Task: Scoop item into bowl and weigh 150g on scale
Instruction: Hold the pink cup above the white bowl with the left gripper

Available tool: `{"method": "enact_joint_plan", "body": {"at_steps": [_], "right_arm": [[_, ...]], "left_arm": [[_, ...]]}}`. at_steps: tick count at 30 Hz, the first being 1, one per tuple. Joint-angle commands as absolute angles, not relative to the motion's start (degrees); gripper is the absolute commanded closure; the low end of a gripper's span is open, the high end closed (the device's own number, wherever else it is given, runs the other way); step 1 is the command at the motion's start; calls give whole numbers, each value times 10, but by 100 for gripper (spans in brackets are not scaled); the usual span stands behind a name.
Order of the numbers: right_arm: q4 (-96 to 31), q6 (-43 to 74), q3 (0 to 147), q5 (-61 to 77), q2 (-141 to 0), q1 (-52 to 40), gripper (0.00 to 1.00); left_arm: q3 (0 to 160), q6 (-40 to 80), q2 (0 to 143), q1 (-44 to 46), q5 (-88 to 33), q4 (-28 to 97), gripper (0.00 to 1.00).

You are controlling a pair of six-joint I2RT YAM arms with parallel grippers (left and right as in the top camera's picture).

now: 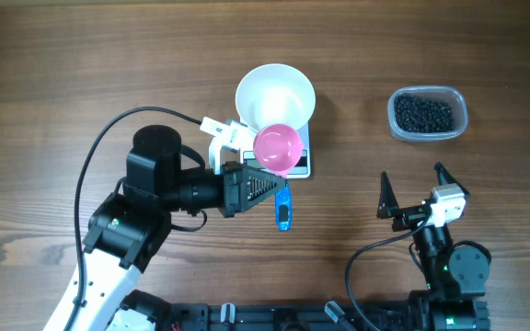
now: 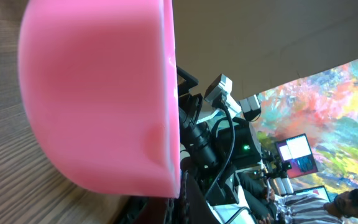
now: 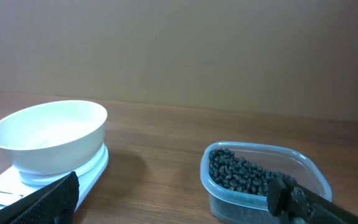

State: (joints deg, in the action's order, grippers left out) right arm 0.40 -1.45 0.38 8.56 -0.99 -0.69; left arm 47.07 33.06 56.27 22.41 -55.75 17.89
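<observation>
The white bowl [image 1: 275, 97] [image 3: 48, 134] stands on the white scale [image 1: 299, 164] [image 3: 86, 174] at table centre, and its inside shows only white. My left gripper [image 1: 272, 188] [image 2: 185, 208] is shut on the blue handle [image 1: 283, 210] of a pink scoop [image 1: 277, 147] [image 2: 98, 93]. The scoop hangs over the scale's front, right by the bowl's near rim, with no pellets showing in it. The item, black bead-like pellets [image 1: 422, 113] [image 3: 241, 174], lies in a clear tub at the right. My right gripper [image 1: 411, 176] [image 3: 166, 205] stands open and empty in front of the tub.
The clear plastic tub [image 1: 458, 115] [image 3: 309, 171] sits at the far right of the wooden table. The scoop fills about a third of the left wrist view. A black cable [image 1: 99, 147] loops over the left arm.
</observation>
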Motion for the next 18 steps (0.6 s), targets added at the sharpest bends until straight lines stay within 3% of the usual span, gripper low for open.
{"method": "enact_joint_plan", "body": {"at_steps": [1, 18], "right_arm": [[6, -19, 3, 89, -6, -10, 0], [6, -19, 3, 89, -6, -10, 0]], "left_arm": [[469, 317, 563, 228, -556, 173, 96], [469, 317, 563, 228, -556, 160, 96]]}}
